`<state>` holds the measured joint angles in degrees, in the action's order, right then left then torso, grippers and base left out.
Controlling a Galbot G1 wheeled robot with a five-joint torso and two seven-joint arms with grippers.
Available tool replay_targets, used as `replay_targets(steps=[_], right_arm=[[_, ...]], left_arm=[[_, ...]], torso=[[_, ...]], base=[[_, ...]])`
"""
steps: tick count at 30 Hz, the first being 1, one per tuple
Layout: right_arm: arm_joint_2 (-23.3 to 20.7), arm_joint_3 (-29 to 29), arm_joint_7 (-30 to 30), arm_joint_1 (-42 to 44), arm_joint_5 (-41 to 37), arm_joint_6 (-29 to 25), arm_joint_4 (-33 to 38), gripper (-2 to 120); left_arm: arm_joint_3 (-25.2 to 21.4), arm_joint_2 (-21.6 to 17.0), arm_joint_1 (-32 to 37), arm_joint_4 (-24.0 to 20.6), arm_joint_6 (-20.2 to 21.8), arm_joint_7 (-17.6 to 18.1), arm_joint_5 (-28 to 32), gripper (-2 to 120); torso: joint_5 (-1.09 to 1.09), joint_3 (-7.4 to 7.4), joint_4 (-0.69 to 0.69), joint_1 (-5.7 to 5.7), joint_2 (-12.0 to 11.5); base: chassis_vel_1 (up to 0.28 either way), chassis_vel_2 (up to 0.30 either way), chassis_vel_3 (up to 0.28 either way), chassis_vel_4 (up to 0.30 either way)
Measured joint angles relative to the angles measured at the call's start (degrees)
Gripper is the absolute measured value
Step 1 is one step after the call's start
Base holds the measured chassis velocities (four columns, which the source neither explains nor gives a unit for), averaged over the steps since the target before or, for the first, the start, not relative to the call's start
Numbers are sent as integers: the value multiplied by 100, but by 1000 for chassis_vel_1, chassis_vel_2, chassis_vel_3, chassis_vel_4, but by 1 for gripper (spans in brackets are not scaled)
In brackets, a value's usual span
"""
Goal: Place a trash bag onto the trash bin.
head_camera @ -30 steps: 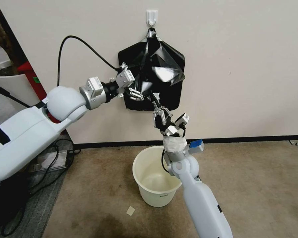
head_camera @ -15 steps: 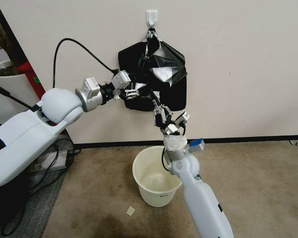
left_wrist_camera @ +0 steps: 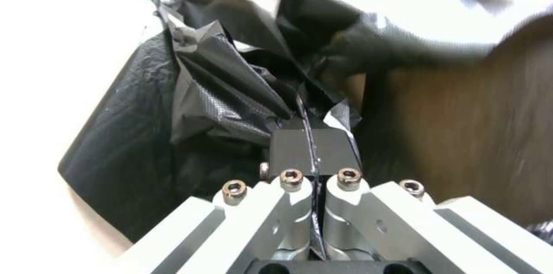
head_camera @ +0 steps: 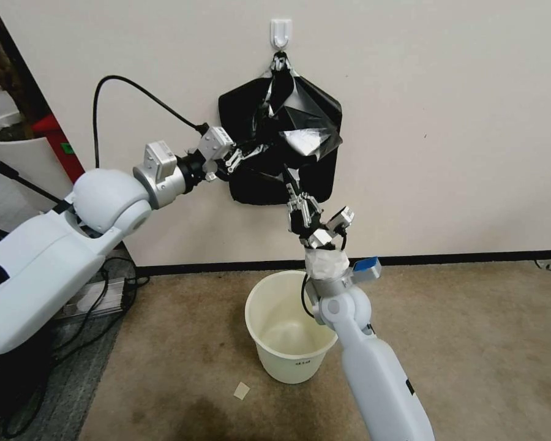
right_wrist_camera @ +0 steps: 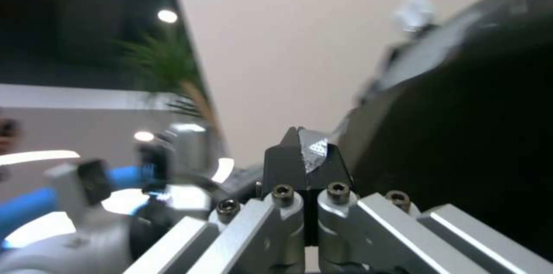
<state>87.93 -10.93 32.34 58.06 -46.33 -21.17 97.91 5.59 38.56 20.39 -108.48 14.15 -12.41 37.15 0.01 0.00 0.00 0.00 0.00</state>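
A thin, glossy black trash bag point(head_camera: 300, 138) hangs on the far wall from a small white plastic hook point(head_camera: 281, 30). Its plastic is crinkled and folded into sharp creases, and some facets shine grey where the light falls on them. Behind it a flatter, smoother black pack point(head_camera: 251, 184) lies against the wall.

The left gripper point(head_camera: 246, 153) reaches from the left side to the bag's left edge. Its two dark square pads are pressed together, and a thin fold of the black film point(left_wrist_camera: 230, 92) is pinched between them; the film stands out of the slit between the pads. From this grip the plastic stretches in tight ridges toward the hook.

The right gripper point(head_camera: 297, 199) points up from below, at the bag's lower part. Its pads are also clenched, with a small silvery strip of the film point(right_wrist_camera: 314, 149) caught between the tips.

The trash bin point(head_camera: 260, 343), a cream-white round plastic bucket with a rolled rim and a small dark label on its near side, stands upright on the brown carpet point(head_camera: 471, 343), below the bag and close to the wall. The right arm rises just beside its right rim. A small pale scrap point(head_camera: 242, 391) lies on the carpet near the bin.
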Motion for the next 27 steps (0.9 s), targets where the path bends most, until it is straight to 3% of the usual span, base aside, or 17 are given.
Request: replay_targets(steps=[4,6,10,16,19,21,22,24,26,27], right_arm=[[-113,175,-922,214,583,-220,216,1],[-213,162,-1182,377,1051,-257,389,8],[-459,36,-1241,716,1774,-419,730,23],[-865,-166,-1292,1027,1871,-347,1737,39],[-1157,-387,-1741,938,1865,-7,2322,50],[-1589,-594,-2500,650,1906,639,2743,62],[-1589,-594,-2500,650,1906,639,2743,62],[-2209,-593,-2956,175,1789,1274,2761,72],[-2716,-442,-3026,-310,1802,1622,2442,80],[-2716,-442,-3026,-310,1802,1622,2442,80]], left_arm=[[-228,188,297,3,-198,173,442,0],[-407,336,542,2,-373,215,662,0],[-637,597,975,21,-708,239,1026,0],[-812,888,1310,207,-975,156,1472,0],[-846,989,1355,355,-1084,31,1576,0],[-857,1052,1359,483,-1180,-74,1604,0],[-857,1052,1359,483,-1180,-74,1604,0],[-857,1099,1355,541,-1234,-126,1614,0],[-853,1140,1331,548,-1247,-141,1611,0],[-853,1140,1331,548,-1247,-141,1611,0]], torso=[[0,0,0,0,0],[0,0,0,0,0],[0,0,0,0,1],[1,0,-1,0,1],[0,-1,-1,0,1],[1,-1,-2,0,1],[1,-1,-2,0,1],[0,-1,-1,0,1],[2,0,1,0,1],[2,0,1,0,1]], base=[[0,0,0,0],[0,0,0,0],[0,0,0,0],[0,0,0,0],[0,0,0,0],[0,0,0,0],[0,0,0,0],[0,0,0,0],[0,0,0,0],[0,0,0,0]])
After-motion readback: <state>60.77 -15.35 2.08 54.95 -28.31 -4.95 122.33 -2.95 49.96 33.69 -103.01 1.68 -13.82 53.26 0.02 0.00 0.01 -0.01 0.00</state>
